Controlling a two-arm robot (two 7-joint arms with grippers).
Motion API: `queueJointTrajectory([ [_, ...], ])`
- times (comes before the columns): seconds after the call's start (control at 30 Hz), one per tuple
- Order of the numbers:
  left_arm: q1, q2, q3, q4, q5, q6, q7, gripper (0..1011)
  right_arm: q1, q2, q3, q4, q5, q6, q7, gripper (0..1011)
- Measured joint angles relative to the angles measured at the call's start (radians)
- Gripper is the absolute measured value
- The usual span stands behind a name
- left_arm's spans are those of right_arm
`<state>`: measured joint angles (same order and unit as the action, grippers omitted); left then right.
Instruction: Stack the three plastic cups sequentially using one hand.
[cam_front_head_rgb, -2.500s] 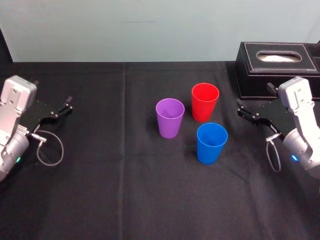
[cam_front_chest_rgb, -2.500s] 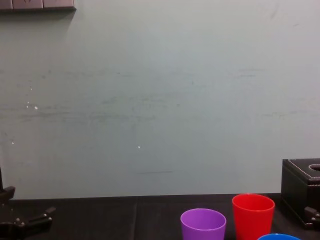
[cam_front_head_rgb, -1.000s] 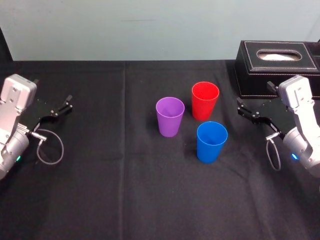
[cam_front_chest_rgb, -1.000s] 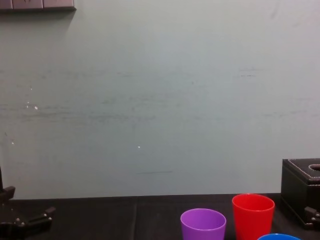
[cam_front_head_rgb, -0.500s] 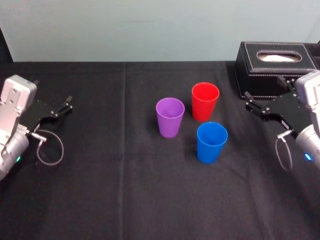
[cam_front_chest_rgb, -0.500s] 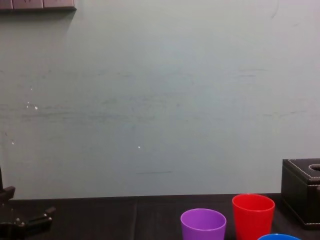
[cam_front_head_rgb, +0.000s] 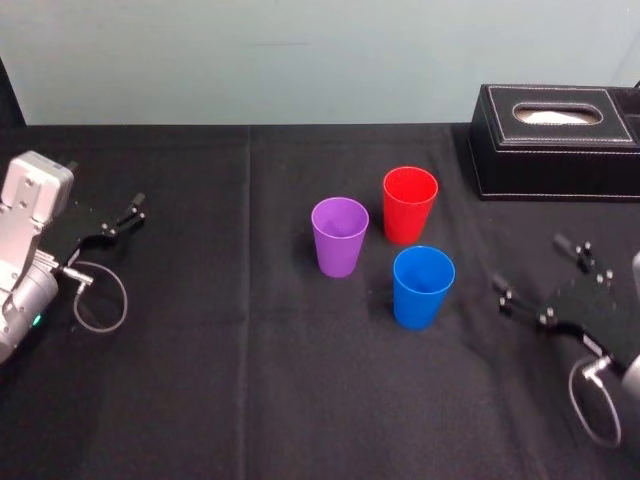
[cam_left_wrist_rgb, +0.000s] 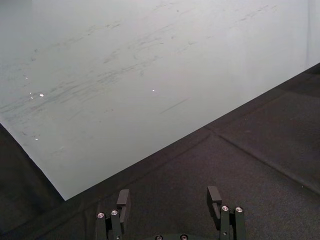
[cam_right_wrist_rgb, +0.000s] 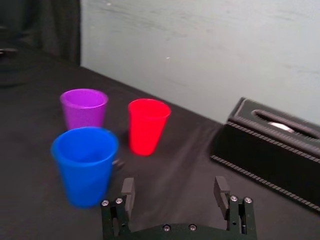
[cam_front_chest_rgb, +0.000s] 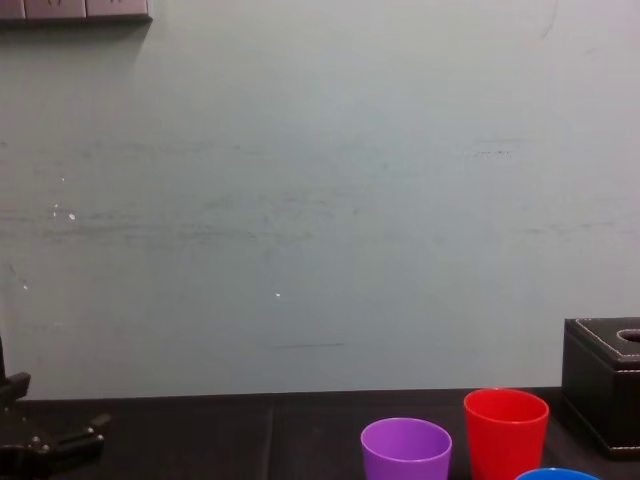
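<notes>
Two fingers (cam_right_wrist_rgb: 128, 192) of the right gripper (cam_right_wrist_rgb: 174, 190) are standing spread wide, and nothing is sitting between them. I am seeing this gripper low over the surface (cam_front_head_rgb: 250, 380) at the right front, and it is pointing toward the middle, where the cups are.

The blue cup (cam_front_head_rgb: 423, 287) is standing nearest to it, ahead of the fingers and a little toward the robot's left, with open surface in between. Behind the blue cup, the red cup (cam_front_head_rgb: 410, 205) is standing farther back, and the purple cup (cam_front_head_rgb: 340, 237) is standing just beside both, on the left. All three are upright with the mouth up, apart from each other, so no stacking is done yet. I am judging that the right arm is the nearer one, and that a side grasp on the blue cup's wall is what the coming move is asking for.

The left gripper (cam_left_wrist_rgb: 168, 197) is resting far to the left, its fingers also spread and empty.

The black box (cam_front_head_rgb: 555, 140) is sitting behind the right gripper. In the chest view the blue cup is cut off to its rim.
</notes>
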<state>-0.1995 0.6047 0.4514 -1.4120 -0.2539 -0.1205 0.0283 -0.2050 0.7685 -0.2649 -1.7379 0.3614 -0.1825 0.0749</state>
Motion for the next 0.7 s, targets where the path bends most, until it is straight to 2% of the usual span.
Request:
queueJointTrajectory([
  [0.1, 0.000, 0.000, 0.000, 0.000, 0.000, 0.000, 0.000, 1005, -0.045, 0.005, 0.007, -0.015, 0.007, -0.029, 0.026, 1003],
  [0.33, 0.000, 0.000, 0.000, 0.000, 0.000, 0.000, 0.000, 1005, -0.070, -0.011, -0.011, -0.019, -0.007, -0.064, 0.067, 1003],
  [0.43, 0.000, 0.000, 0.000, 0.000, 0.000, 0.000, 0.000, 1005, -0.067, -0.028, -0.025, -0.014, -0.018, -0.070, 0.083, 1003],
  [0.7, 0.000, 0.000, 0.000, 0.000, 0.000, 0.000, 0.000, 1004, -0.031, -0.102, -0.054, 0.018, -0.035, -0.062, 0.098, 1004],
])
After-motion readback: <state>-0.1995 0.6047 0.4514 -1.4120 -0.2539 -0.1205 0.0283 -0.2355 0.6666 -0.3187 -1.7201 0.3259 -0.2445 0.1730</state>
